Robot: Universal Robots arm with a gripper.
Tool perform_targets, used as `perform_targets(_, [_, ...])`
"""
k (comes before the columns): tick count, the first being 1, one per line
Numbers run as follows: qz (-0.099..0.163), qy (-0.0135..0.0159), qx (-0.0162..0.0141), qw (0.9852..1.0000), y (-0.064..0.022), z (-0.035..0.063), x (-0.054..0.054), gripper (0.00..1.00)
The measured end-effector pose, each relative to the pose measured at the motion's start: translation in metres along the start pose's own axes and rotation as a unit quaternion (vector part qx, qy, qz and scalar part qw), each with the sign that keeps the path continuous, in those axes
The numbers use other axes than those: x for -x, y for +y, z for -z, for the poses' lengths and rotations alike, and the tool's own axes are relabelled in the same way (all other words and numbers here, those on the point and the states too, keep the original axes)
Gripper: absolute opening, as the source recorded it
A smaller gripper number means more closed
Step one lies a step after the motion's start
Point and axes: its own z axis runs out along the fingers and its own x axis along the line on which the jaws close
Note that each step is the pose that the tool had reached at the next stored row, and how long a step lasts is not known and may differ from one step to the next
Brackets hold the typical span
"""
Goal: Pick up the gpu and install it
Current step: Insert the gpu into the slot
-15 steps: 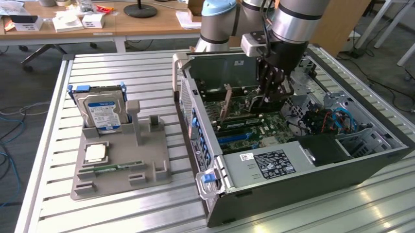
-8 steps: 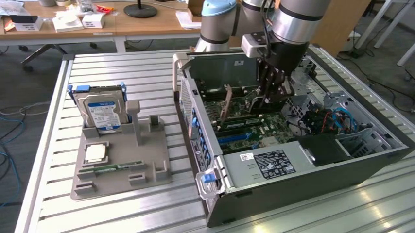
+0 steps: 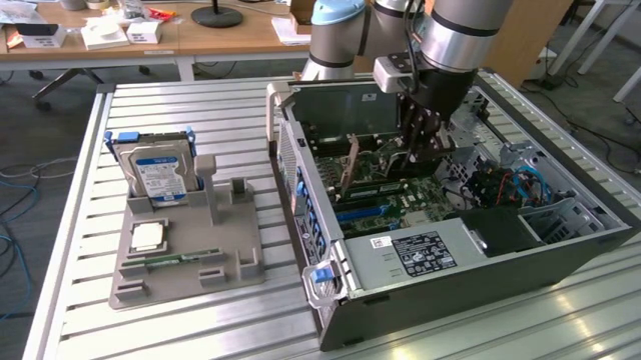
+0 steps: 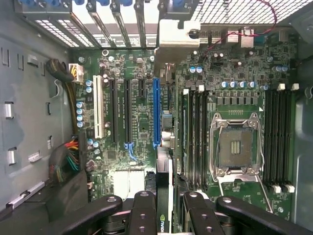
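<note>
pickup looks done; putting in is the step now. the pincer (image 3: 416,161) is down inside the computer case (image 3: 501,277), pinched narrow on the gpu (image 4: 163,218) above the green board (image 4: 234,73). in the exterior view the case sits at 3 o'clock from the grey stand (image 3: 236,247). the long blue slot (image 4: 156,112) is empty, nearly in line with the gpu. i think it needs careful lining up and a soft straight push.

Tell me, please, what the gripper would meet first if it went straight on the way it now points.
Probably the motherboard: the gpu held in the gripper would touch first, near the long blue slot, though depth is unclear.
</note>
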Motion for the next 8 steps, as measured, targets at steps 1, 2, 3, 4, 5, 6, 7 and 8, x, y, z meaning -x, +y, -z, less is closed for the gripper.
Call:
perform_targets(1, [0.0,0.0,0.0,1.0,0.0,-0.0011,-0.0001,0.26])
perform_targets(2, [0.0,0.0,0.0,1.0,0.0,-0.0022,-0.0002,0.26])
perform_targets(3, [0.0,0.0,0.0,1.0,0.0,-0.0033,-0.0004,0.26])
perform_targets(4, [0.0,0.0,0.0,1.0,0.0,-0.0046,-0.0004,0.26])
perform_targets(5, [0.0,0.0,0.0,1.0,0.0,-0.0059,-0.0005,0.26])
perform_targets(6, [0.0,0.0,0.0,1.0,0.0,-0.0072,-0.0007,0.26])
perform_targets(7, [0.0,0.0,0.0,1.0,0.0,-0.0085,-0.0008,0.26])
perform_targets(8, [0.0,0.0,0.0,1.0,0.0,-0.0098,-0.0009,0.26])
